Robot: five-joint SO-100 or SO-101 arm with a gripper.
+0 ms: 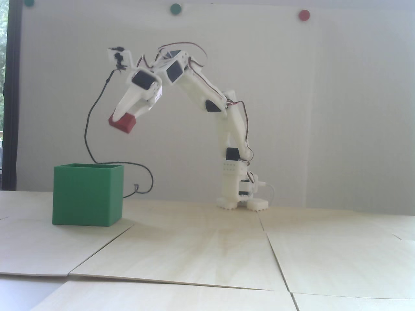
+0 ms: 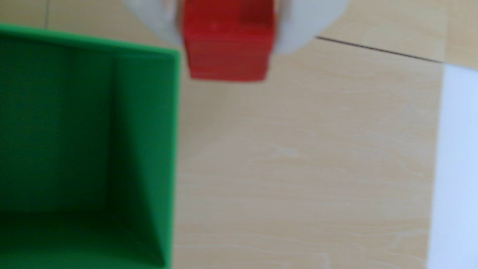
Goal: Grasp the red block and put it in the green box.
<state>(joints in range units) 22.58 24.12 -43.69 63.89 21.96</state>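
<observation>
Above the table, up and to the right of the plain matte green open-topped box [image 1: 87, 197] in the fixed view, the small dark-red rectangular block [image 1: 122, 122] hangs in the white two-finger gripper [image 1: 124, 117], whose fingers are clamped on it from two opposite sides. Block is well clear of the box rim and not yet over the opening; the wrist view shows the same — red block [image 2: 227, 46] just beside the box's near wall [image 2: 144, 144], off to its right, with bare table beneath it.

Handling, judged: block looks rigid and light, matte faces, so likely little slip and no give under the pads. It sits tilted in the grasp, and the hold is near its upper end, most of the body sticking out below the fingertips. A flat-face pinch across the short width seems right — no fragility concern. Box walls look thin; a bump could shift it.

Surface: pale wooden panels [image 1: 207, 246] with visible seams, flat and dry. A white backdrop [image 1: 340, 113] stands behind, carrying round green and red dots. A black cable [image 1: 94, 107] loops down behind the box.
</observation>
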